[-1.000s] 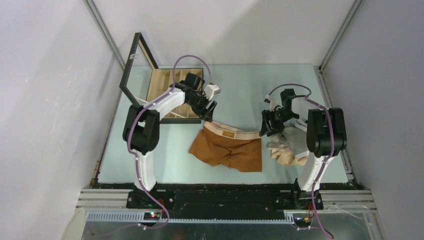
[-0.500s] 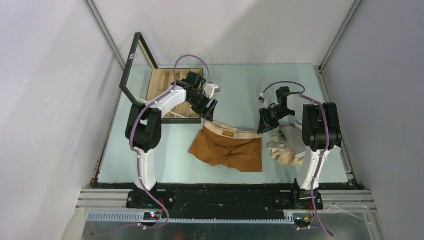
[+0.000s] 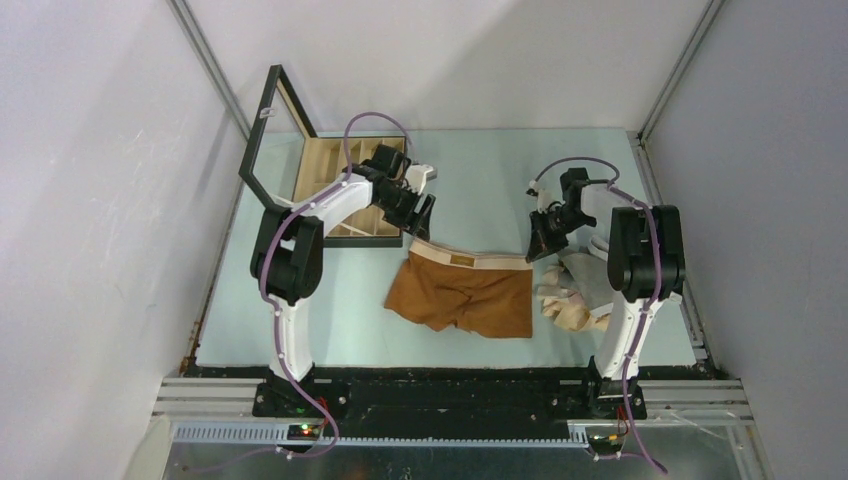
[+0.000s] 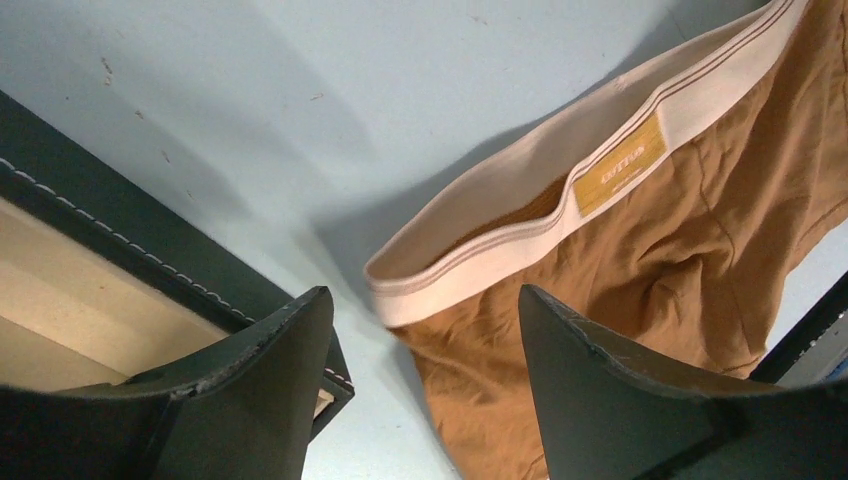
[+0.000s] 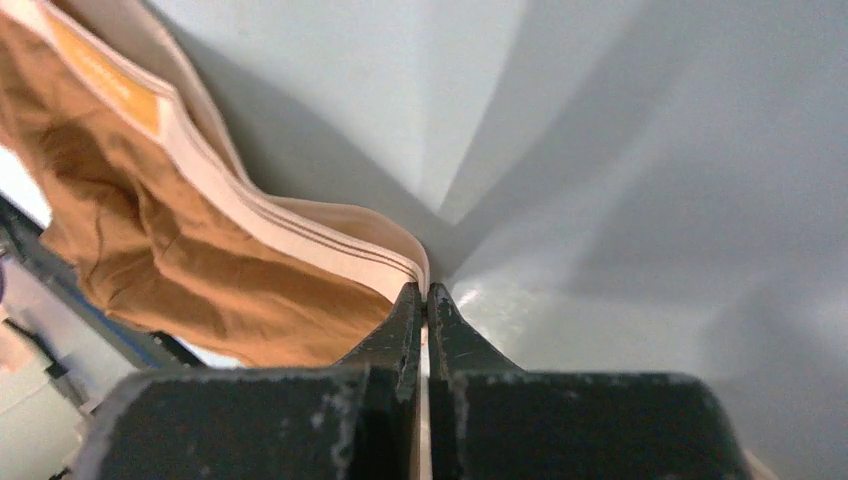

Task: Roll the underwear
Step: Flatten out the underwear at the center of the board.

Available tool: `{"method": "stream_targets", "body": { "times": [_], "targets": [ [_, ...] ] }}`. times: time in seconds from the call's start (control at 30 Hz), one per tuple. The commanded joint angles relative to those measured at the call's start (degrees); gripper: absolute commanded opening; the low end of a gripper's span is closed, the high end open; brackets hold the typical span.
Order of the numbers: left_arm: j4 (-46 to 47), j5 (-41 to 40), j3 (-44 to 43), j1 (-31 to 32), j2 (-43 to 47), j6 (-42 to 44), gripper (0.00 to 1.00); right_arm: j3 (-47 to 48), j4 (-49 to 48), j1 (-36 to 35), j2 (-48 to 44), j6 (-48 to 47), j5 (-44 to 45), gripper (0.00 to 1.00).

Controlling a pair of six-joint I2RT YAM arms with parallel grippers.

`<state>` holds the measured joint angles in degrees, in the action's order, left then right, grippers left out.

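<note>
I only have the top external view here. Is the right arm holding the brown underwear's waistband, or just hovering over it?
Observer: Holding. On the right wrist view the right gripper has its jaws shut on the waistband corner of the rust-brown underwear.
Operator: And the left?
Observer: Left wrist view: the left gripper has its jaws wide open, the waistband's other end between them, ungripped.
Operator: Any marking?
Observer: A mustard label with pale lettering, too blurred to read.

The top camera looks down from above and behind the arms (image 3: 300,250). Both wrist cameras sit close over the rust-brown underwear (image 4: 620,250), seemingly at opposite waistband ends.
</note>
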<state>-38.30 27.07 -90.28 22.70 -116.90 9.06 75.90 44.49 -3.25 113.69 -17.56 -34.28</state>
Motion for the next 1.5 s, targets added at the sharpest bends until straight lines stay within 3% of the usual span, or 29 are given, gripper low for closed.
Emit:
{"method": "stream_targets", "body": {
  "times": [0.0,0.27,0.37,0.7,0.87,1.17,1.27,1.47],
  "targets": [
    [3.3,-4.94,0.22,-0.46,1.98,-4.28,0.74,0.63,-1.69,0.24,-2.69,2.67,9.46,0.0],
    [3.23,-4.38,0.19,-0.32,0.33,-3.69,0.63,0.98,-2.91,-2.28,-2.25,3.65,11.17,0.0],
    [2.52,-5.13,-1.02,0.05,-1.08,-2.61,0.54,0.94,-3.0,-2.55,-2.27,3.69,11.33,0.0],
    [2.45,-6.24,-3.86,0.36,-5.76,-1.86,0.5,0.96,-2.48,-2.63,-2.68,3.47,11.58,0.0],
    [2.12,-6.11,-4.86,0.4,-7.54,-1.89,0.41,1.0,-2.39,-2.69,-2.68,3.44,11.78,0.0],
    [2.19,-3.71,-3.75,0.2,-7.92,-2.18,0.41,0.93,-2.44,-2.69,-2.6,3.22,12.02,0.0],
    [2.09,-4.48,-3.81,0.18,-7.6,-2.48,0.58,1.05,-2.18,-2.56,-2.59,3.02,12.01,0.0],
    [2.23,-10.07,-2.49,-0.86,-4.88,-1.81,0.63,1.09,-1.2,-1.32,-3.22,2.08,12.61,0.0]
  ]
}}
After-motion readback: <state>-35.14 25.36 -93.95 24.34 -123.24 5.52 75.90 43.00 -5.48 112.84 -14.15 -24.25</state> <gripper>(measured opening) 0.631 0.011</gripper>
